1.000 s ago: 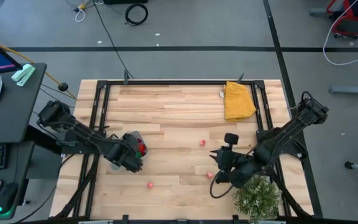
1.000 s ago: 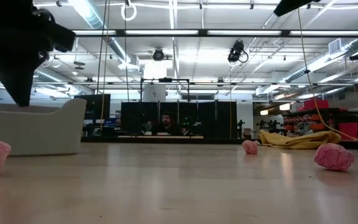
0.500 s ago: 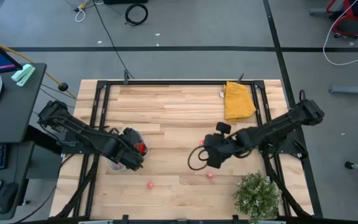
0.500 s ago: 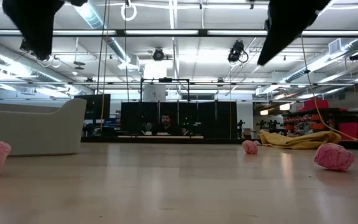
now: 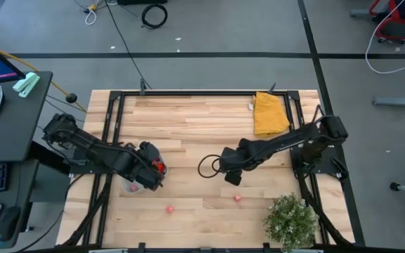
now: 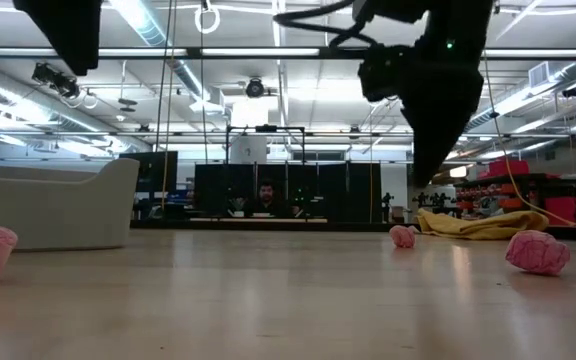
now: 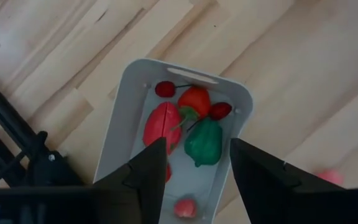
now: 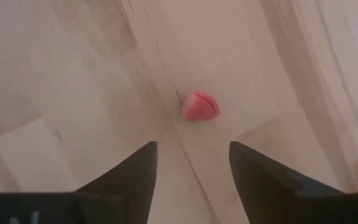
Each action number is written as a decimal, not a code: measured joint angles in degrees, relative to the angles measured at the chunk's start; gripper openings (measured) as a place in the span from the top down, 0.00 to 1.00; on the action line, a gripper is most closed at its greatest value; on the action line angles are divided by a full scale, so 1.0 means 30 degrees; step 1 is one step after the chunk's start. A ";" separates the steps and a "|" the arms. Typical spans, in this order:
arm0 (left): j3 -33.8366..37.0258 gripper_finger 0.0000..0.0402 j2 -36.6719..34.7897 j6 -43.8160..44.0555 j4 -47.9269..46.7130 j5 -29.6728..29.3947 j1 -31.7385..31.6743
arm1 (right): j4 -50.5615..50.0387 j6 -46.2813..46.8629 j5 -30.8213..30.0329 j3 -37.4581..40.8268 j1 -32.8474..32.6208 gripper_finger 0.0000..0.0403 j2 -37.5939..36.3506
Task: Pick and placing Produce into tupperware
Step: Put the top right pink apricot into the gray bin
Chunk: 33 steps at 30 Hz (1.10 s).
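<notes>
The tupperware is a pale container on the table's left side. It holds red pieces, one green piece and a pink one. My left gripper hangs open above it, touching nothing. My right gripper is open over the table's middle. A pink piece lies on the wood just ahead of its fingers. Two more pink pieces rest on the table near its near edge.
A folded yellow cloth lies near the far right corner. A bushy green plant stands at the near right corner. A black cable loop hangs beside the right gripper. A person sits far behind the table.
My right gripper has swung from beside the plant toward the table's middle and far side, ending over the pink piece there. My left gripper has risen out of the tupperware and now hangs above it.
</notes>
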<state>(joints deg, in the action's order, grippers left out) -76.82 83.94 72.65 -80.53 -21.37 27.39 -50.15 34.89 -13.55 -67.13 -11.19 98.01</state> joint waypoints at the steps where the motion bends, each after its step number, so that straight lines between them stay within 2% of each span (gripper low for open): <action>1: 0.0000 0.55 0.0000 0.0002 -0.0018 -0.0007 -0.0064 | 0.0111 0.0069 -0.0132 0.0000 -0.0004 0.48 0.0237; 9: 0.0000 0.58 0.0000 -0.1054 -0.0066 0.0000 -0.0090 | 0.1726 0.0482 -0.0656 0.0000 0.0167 0.50 0.1571; 22: 0.0022 0.60 0.0015 -0.1111 -0.0102 0.0000 -0.0012 | 0.1954 0.0350 -0.0858 0.0007 0.1621 0.50 0.2657; 33: 0.0029 0.64 0.0015 -0.1154 -0.0111 0.0000 -0.0012 | 0.1854 0.1020 -0.0826 0.0003 0.1402 0.50 0.3306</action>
<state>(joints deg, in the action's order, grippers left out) -76.73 83.99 69.19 -80.86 -21.37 27.35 -44.59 37.95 -16.02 -67.12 -6.98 107.92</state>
